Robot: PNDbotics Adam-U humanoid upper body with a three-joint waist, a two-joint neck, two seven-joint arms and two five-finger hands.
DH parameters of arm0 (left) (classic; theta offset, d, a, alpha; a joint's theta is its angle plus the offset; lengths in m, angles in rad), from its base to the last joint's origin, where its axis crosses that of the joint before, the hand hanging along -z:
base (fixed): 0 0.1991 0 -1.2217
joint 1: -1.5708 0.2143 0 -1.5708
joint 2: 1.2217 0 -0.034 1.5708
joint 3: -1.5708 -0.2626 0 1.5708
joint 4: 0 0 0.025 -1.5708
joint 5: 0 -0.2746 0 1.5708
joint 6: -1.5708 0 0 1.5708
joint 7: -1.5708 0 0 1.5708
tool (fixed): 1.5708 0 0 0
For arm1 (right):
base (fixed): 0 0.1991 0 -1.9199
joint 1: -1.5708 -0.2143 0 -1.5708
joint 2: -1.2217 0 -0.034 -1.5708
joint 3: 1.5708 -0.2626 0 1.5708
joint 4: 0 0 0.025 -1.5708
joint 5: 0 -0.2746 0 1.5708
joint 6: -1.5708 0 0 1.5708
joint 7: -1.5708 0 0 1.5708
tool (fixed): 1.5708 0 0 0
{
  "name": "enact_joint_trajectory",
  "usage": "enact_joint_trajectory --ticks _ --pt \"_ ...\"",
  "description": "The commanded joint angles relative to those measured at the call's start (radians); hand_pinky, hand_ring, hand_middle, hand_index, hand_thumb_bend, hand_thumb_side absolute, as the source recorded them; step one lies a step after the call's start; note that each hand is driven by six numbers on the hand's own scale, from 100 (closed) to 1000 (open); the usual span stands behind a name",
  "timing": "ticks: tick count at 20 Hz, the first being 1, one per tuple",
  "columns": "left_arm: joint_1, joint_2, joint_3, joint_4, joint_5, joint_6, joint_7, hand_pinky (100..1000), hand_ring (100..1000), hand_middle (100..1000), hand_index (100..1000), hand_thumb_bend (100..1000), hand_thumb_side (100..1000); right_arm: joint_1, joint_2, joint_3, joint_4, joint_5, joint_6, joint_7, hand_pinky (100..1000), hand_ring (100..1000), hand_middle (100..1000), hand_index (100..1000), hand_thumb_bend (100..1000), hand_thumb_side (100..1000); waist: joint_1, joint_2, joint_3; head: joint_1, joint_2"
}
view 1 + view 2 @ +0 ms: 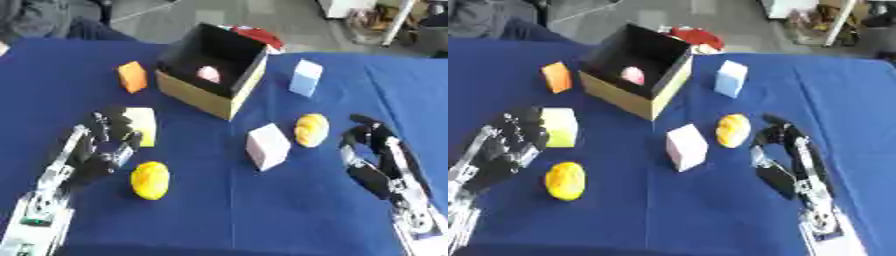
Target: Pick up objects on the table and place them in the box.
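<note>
Open box (210, 95) is set at table centre-rear, one pink item (208, 74) already inside. Yellow block (143, 125) at 8 o'clock of it is near the left hand (103, 150), fingers curled beside it, nothing gripped. Right hand (376, 157) is held apart-fingered near an orange round object (311, 130). Risk judged: block could be nudged away rather than caught.
</note>
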Motion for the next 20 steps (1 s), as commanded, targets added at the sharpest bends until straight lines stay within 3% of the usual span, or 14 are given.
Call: enact_joint_trajectory --ticks 1,7,11,15,20 --pt "-0.006 0.008 -0.002 -0.017 -0.004 -0.002 -0.003 783 710 659 825 407 330 -0.008 -0.010 -0.001 -0.017 0.008 0.003 0.003 811 589 576 832 100 146 0.019 -0.023 -0.001 0.001 0.004" --pt "-0.010 0.021 -0.003 -0.017 -0.017 -0.004 -0.015 784 714 663 829 422 330 -0.006 -0.010 -0.001 -0.017 0.005 0.001 0.001 811 589 576 825 109 232 0.022 -0.024 -0.004 0.002 0.004" --pt "-0.036 0.085 -0.009 -0.021 -0.049 -0.015 -0.038 787 719 670 838 437 323 -0.004 -0.013 -0.001 -0.016 -0.001 0.001 -0.005 811 589 577 824 100 258 0.025 -0.025 -0.006 0.001 0.004" --pt "-0.087 0.223 -0.048 -0.025 -0.150 -0.046 -0.100 788 723 682 859 451 304 -0.002 -0.017 -0.001 -0.015 -0.003 0.001 -0.007 811 589 577 825 100 280 0.030 -0.028 -0.012 0.001 0.004" --pt "-0.156 0.390 -0.141 0.003 -0.267 -0.090 -0.206 786 721 694 867 479 280 -0.001 -0.023 0.002 -0.013 -0.004 0.000 -0.006 811 589 577 825 100 281 0.037 -0.030 -0.020 0.006 0.004"
